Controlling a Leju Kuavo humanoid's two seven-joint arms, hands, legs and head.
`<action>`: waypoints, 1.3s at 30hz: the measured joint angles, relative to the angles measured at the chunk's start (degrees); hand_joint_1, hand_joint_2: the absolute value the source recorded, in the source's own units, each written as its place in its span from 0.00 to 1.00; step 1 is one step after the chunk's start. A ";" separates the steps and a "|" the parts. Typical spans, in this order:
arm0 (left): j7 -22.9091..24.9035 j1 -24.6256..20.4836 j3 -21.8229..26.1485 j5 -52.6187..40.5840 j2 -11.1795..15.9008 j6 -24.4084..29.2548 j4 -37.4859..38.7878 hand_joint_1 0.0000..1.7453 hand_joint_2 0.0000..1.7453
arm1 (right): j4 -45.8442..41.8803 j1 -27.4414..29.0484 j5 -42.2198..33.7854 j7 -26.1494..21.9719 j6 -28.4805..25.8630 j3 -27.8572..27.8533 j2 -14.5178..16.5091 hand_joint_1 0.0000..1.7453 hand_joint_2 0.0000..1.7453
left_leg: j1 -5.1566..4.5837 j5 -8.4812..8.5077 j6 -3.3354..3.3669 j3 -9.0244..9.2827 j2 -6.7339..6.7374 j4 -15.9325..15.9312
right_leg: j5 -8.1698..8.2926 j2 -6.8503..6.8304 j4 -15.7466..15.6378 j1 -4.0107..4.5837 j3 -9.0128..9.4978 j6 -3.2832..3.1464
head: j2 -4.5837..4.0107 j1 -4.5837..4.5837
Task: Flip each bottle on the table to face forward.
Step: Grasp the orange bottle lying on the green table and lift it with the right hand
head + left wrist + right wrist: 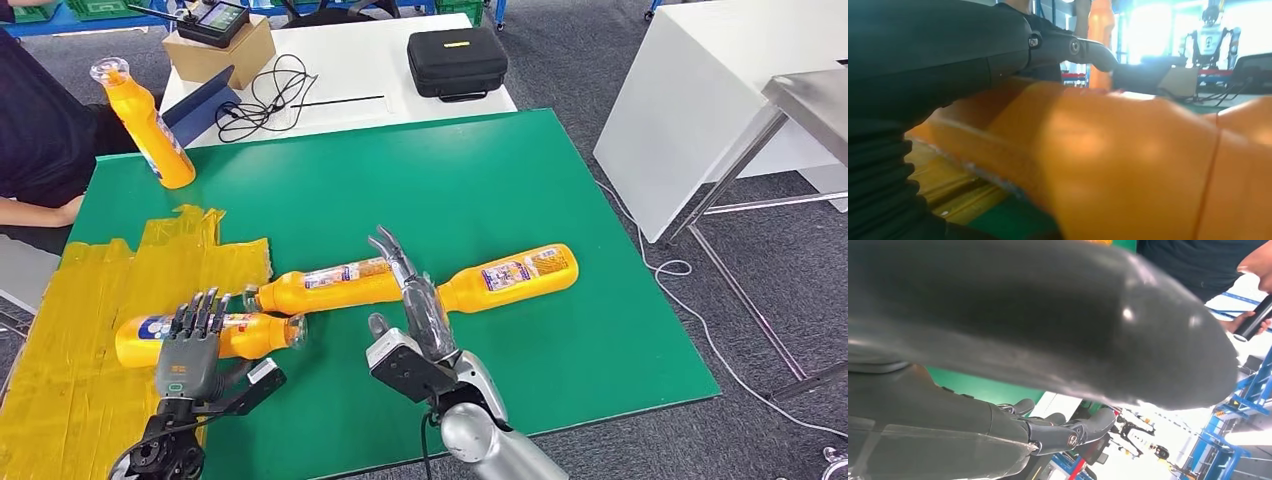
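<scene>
Bottles: four orange bottles are counted on the green table (560, 330).
Standing bottle (146, 122): upright at the far left corner, clear cap on top, just beside a person's arm (38, 210).
Left bottle (235, 335): laid on its side, partly on the yellow tape patch (90, 330), cap end toward the middle of the table.
Middle bottle (325, 285): laid on its side, its cap end near the left bottle.
Right bottle (515, 272): laid on its side, label turned up, its neck hidden behind the right hand.
Left hand (193, 345): rested on top of the left bottle, fingers extended side by side across its body; in the left wrist view the orange body is pressed close under the palm.
Right hand (415, 310): raised between the middle and right bottles, fingers stretched forward and slightly apart; whether a bottle is touched cannot be told.
Behind the table: a white table (350, 60) is seen with one cardboard box (215, 50), one black case (457, 62) and a coil of black cable (262, 95).
Right side: a white cabinet (720, 90) and a metal table frame (770, 150) are seen on the grey floor.
</scene>
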 joint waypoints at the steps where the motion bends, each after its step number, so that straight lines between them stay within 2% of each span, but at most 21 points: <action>1: 0.11 -0.21 -0.49 0.11 0.13 -0.27 0.31 0.00 0.00 | -0.17 0.14 0.15 0.13 0.00 0.00 -0.04 0.00 0.00 | 0.00 0.02 0.01 0.01 -0.04 0.00 | 0.00 -0.04 0.00 -0.01 0.02 0.00 | 0.00 0.00; 12: 0.60 -0.67 -5.38 2.34 1.39 -2.52 0.58 0.00 0.00 | -2.16 1.69 3.11 1.94 0.62 -0.29 -0.46 0.00 0.00 | -0.11 0.06 0.06 0.00 -0.20 0.01 | 0.00 -0.26 0.00 -0.13 0.07 0.04 | 0.00 -0.01; 14: -0.41 -0.45 -7.08 5.63 1.90 -3.64 -0.74 0.00 0.00 | -2.56 2.06 4.74 2.86 1.30 -0.85 -0.47 0.00 0.00 | -0.11 0.06 0.06 0.00 -0.20 0.01 | 0.00 -0.26 0.00 -0.12 0.07 0.04 | 0.00 -0.02; 19: -6.94 1.72 -10.03 21.08 2.97 -9.36 -7.71 0.00 0.00 | -2.76 2.08 8.82 5.98 4.60 -4.01 -0.73 0.00 0.00 | -0.11 0.12 0.12 -0.05 -0.19 0.01 | 0.02 -0.26 0.00 -0.11 0.03 0.05 | 0.00 0.00; 27: -7.69 3.93 -11.53 23.62 3.83 -10.93 -13.22 0.00 0.00 | -2.76 1.99 9.55 6.46 5.40 -6.50 -0.96 0.00 0.00 | -0.10 0.13 0.14 -0.23 -0.10 0.03 | 0.04 -0.23 0.01 -0.11 -0.20 0.08 | 0.00 0.00; 31: -8.74 4.42 -11.58 25.53 3.97 -11.40 -14.23 0.00 0.00 | -2.76 1.97 10.58 7.11 5.64 -6.85 -0.98 0.00 1.00 | -0.09 0.12 0.14 -0.35 -0.09 0.03 | 0.04 -0.23 0.01 -0.08 -0.33 0.07 | 0.00 0.00; 34: -13.63 5.42 -11.31 39.11 3.89 -14.95 -17.93 0.00 0.00 | -2.75 1.87 14.49 9.83 8.28 -8.01 -1.31 0.00 1.00 | -0.09 0.11 0.14 -0.46 -0.08 0.03 | 0.04 -0.23 0.01 -0.07 -0.43 0.07 | 0.00 0.00; 37: -16.78 7.40 -9.87 57.37 3.33 -18.00 -25.95 0.00 0.00 | -2.29 1.06 18.18 11.27 12.09 -10.04 -2.06 0.00 1.00 | -0.09 0.11 0.14 -0.60 -0.07 0.04 | 0.05 -0.22 0.01 -0.08 -0.54 0.09 | 0.00 0.01; 39: -17.81 8.68 -8.40 66.39 2.74 -18.34 -32.21 0.00 0.00 | -1.11 -0.19 20.68 11.93 14.26 -11.17 -2.54 0.00 1.00 | -0.10 0.11 0.15 -0.61 -0.05 0.05 | 0.07 -0.21 0.01 -0.10 -0.56 0.10 | 0.00 0.01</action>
